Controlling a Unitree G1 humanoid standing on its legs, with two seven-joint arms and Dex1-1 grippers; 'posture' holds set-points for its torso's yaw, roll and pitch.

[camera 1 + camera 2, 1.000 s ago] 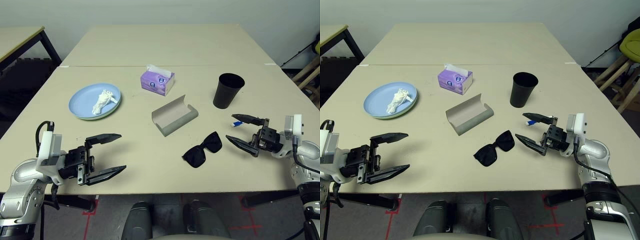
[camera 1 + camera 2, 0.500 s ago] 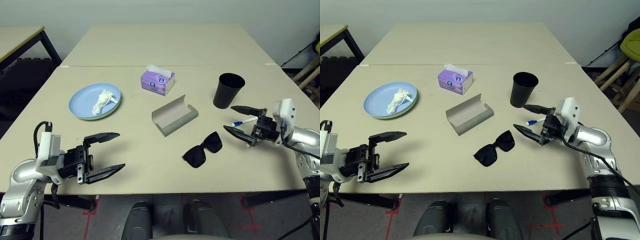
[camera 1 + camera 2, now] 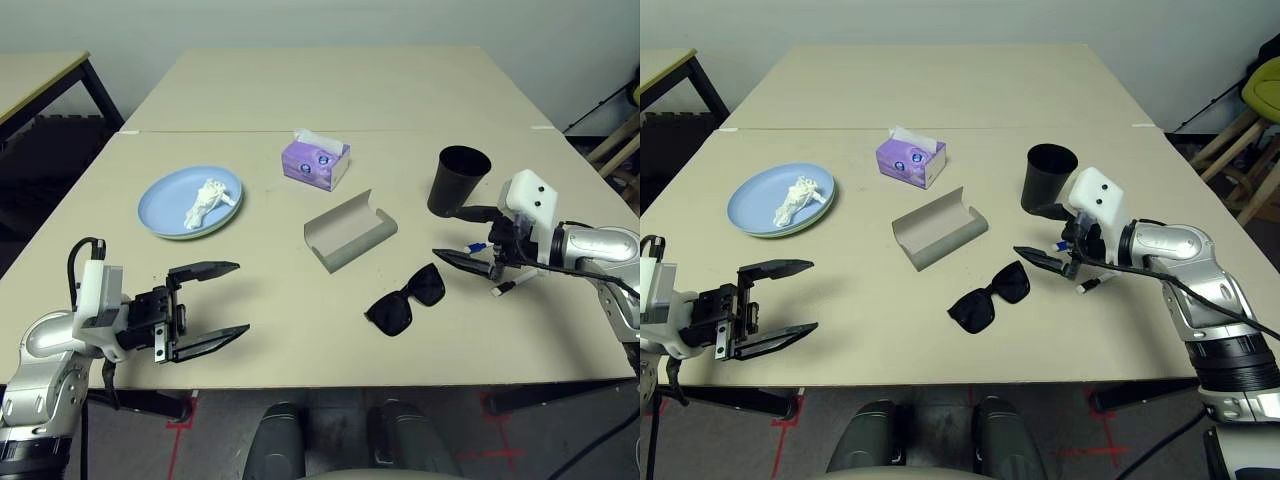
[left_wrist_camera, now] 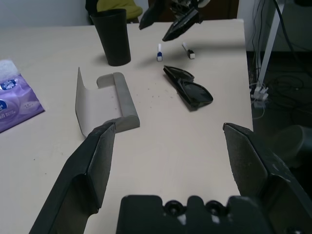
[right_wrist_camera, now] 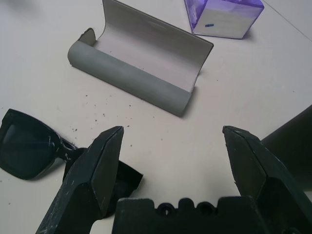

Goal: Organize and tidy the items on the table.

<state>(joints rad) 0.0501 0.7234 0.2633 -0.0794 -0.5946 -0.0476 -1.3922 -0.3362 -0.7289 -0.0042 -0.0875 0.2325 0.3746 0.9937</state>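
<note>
On the beige table [image 3: 330, 90], a light blue plate [image 3: 165, 210] holds a crumpled white tissue [image 3: 205, 198] and rests on a pale green plate [image 3: 195, 237]. A purple tissue box [image 3: 315, 164] stands behind the open grey glasses case [image 3: 350, 232]. Black sunglasses [image 3: 405, 298] lie in front of the case. My right gripper [image 3: 448, 233] hovers open just right of the sunglasses, below the black cup [image 3: 458, 181]. Two white markers [image 3: 477, 247] [image 3: 508, 287] lie by its fingers. My left gripper [image 3: 243, 297] is open and empty near the front left edge.
A black-legged side table [image 3: 40, 80] stands off to the far left. A yellow-green seat [image 3: 1265, 85] and wooden legs sit beyond the right edge. A seam [image 3: 400, 131] crosses the table behind the tissue box.
My right gripper has swung left and away from the front edge, ending beside the sunglasses below the cup; a marker now shows to its right. The left gripper has barely moved.
</note>
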